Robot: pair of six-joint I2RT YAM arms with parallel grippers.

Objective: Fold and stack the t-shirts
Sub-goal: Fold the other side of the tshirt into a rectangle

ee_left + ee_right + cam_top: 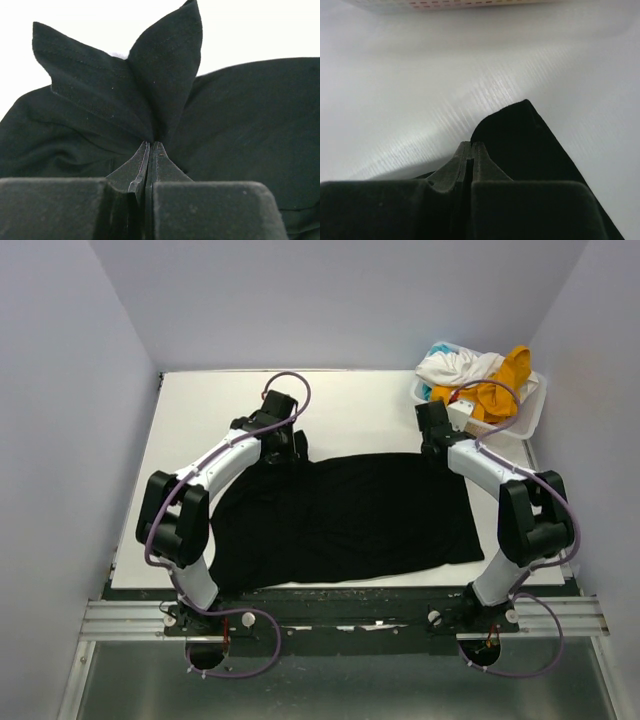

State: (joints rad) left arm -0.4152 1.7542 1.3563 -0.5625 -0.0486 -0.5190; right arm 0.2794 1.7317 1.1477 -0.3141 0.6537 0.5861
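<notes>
- Along the far edge, we find the left gripper (151, 146) and right gripper (471, 146) each clamped tight on a black t-shirt (350, 515) corner.
- Its long axis runs between them, cloth lying nearward.

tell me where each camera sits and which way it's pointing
top external: above and behind the bases, looking down on table, black t-shirt, basket; left arm, right arm show.
left wrist: looks along left gripper, shut on a fold of the shirt.
right wrist: low over the table, looks along right gripper, shut on a shirt corner.
shared: all see the black t-shirt.
</notes>
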